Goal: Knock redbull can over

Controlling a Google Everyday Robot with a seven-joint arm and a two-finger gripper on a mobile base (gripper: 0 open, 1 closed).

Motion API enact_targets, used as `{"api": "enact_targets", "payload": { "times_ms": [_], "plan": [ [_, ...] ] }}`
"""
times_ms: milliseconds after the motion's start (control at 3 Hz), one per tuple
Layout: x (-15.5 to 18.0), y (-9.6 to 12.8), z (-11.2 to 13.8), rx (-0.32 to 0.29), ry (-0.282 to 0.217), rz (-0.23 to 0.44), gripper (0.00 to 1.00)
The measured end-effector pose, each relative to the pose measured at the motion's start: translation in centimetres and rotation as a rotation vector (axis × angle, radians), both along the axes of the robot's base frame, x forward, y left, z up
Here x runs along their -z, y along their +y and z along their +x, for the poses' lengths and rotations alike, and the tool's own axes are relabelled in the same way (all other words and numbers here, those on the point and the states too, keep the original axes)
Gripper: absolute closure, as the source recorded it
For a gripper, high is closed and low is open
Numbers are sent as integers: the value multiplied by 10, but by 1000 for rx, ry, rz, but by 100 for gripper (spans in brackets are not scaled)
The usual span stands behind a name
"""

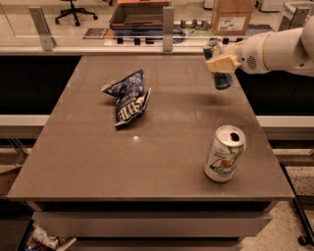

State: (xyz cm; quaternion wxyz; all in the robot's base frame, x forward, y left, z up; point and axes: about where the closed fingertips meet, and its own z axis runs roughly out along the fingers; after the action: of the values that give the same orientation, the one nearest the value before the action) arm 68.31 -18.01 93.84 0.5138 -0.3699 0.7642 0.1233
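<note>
The redbull can (222, 81), slim and blue-and-silver, is at the far right of the table (98, 157), near its back edge. It tilts with its top leaning left, and its base looks slightly off the surface. My gripper (222, 62) reaches in from the right on a white arm and is shut on the can's upper half. Its cream fingers (219, 64) cover the can's middle.
A wider white-and-green 7UP can (224, 153) stands near the front right. A crumpled blue chip bag (128, 97) lies left of centre. Metal posts (168, 22) and a rail run along the back edge, with a cardboard box (233, 14) beyond.
</note>
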Motion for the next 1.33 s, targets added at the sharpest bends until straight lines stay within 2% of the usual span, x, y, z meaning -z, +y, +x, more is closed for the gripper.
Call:
{"api": "enact_targets", "payload": {
  "times_ms": [333, 667, 1000, 1333],
  "plan": [
    [15, -2, 0, 29, 44, -64, 100],
    [34, -4, -1, 64, 97, -161, 100],
    [53, -4, -4, 80, 167, -257, 100],
    [69, -1, -6, 76, 224, -325, 100]
  ]
}}
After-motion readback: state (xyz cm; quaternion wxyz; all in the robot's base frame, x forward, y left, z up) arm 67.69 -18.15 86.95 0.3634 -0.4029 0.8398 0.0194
